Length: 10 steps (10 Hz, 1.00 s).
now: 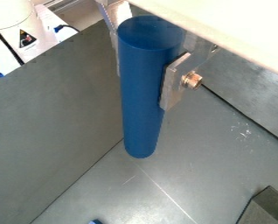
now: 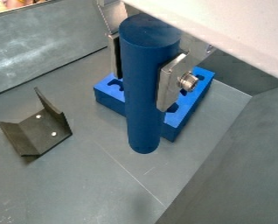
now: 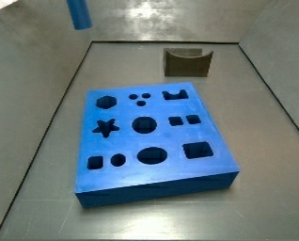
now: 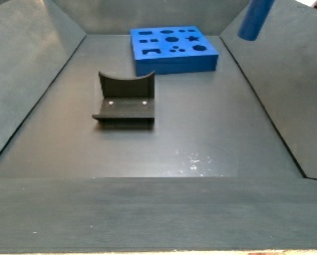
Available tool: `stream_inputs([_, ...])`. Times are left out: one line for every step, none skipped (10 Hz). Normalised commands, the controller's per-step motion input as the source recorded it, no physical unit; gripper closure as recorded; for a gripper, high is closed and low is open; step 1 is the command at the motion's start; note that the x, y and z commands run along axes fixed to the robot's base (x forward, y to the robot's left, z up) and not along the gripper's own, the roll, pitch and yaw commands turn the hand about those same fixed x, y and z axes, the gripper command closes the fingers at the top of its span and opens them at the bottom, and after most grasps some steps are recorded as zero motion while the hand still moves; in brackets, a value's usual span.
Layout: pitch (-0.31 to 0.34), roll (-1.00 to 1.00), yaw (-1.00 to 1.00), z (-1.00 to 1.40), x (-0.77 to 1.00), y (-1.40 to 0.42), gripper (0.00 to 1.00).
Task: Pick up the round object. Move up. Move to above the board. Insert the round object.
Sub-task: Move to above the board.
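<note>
My gripper (image 1: 144, 66) is shut on the round object (image 1: 142, 96), a plain blue cylinder peg that hangs upright between the silver fingers (image 1: 174, 83). Both wrist views show this grip (image 2: 142, 74). The peg (image 2: 142, 105) is held well above the floor. In both side views only its lower end shows at the top edge (image 3: 77, 11) (image 4: 257, 18), off to one side of the board; the gripper itself is out of those views. The board (image 3: 152, 141) is a thick blue slab with dark cut-outs, lying flat. It also shows in a side view (image 4: 174, 48) and partly behind the peg (image 2: 112, 92).
The fixture (image 3: 187, 62), a dark bracket, stands on the floor beyond the board. It also shows in a side view (image 4: 124, 100) and a wrist view (image 2: 37, 127). Grey walls (image 3: 39, 56) enclose the floor on all sides.
</note>
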Motion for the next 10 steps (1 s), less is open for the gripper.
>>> stream_inputs([0.066,-0.01,0.02,0.02,-0.79,-0.01,1.00])
stream_inputs([0.066,-0.01,0.02,0.02,-0.79,-0.01,1.00])
stream_inputs([0.066,-0.01,0.02,0.02,-0.79,-0.01,1.00])
stream_inputs([0.066,-0.01,0.02,0.02,-0.79,-0.01,1.00])
stream_inputs([0.066,-0.01,0.02,0.02,-0.79,-0.01,1.00])
stream_inputs([0.066,-0.01,0.02,0.02,-0.79,-0.01,1.00])
stream_inputs([0.066,-0.01,0.02,0.02,-0.79,-0.01,1.00])
stream_inputs([0.066,-0.01,0.02,0.02,-0.79,-0.01,1.00])
stream_inputs([0.066,-0.01,0.02,0.02,-0.79,-0.01,1.00])
stream_inputs([0.066,-0.01,0.02,0.02,-0.79,-0.01,1.00])
